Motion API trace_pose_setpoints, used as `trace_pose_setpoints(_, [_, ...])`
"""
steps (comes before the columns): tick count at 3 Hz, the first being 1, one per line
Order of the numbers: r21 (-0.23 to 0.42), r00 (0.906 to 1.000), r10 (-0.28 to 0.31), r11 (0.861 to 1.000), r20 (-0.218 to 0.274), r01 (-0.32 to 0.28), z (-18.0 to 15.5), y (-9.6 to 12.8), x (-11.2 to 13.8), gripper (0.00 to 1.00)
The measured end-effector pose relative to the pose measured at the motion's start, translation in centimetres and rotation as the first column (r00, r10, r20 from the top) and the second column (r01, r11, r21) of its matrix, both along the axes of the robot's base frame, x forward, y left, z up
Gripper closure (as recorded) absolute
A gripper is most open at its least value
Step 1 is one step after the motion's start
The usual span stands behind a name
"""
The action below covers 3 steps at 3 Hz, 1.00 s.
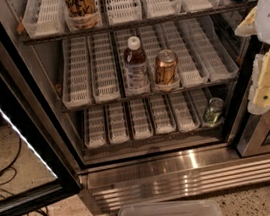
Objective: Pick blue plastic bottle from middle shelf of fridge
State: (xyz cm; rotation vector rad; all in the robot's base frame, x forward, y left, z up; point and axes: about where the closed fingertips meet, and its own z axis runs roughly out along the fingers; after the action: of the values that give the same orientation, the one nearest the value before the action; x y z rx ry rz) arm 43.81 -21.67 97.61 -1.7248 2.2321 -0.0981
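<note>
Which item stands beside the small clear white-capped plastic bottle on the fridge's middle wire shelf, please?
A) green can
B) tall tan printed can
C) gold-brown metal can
C: the gold-brown metal can stands just right of the small clear plastic bottle on the middle shelf, while the gripper hangs at the right edge of the fridge, outside the shelves.

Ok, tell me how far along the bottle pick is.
Done: the fridge door stands open. In hand: the pincer hangs at the right edge of the opening, apart from the bottle. Left: the bottle stands upright on the middle shelf beside a can, so reaching, gripping and lifting it out remain.
</note>
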Motion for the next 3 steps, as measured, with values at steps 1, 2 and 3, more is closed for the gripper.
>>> trace_pose_setpoints(1, [0.0,1.0,0.0,1.0,0.0,0.0,0.0,0.0,0.0,0.0])
trace_pose_setpoints(2, [0.048,0.9981,0.052,0.997,0.033,-0.054,-1.3,3.4,1.0,0.0])
trace_pose_setpoints(3, [0.048,0.9981,0.052,0.997,0.033,-0.054,-1.3,3.4,1.0,0.0])
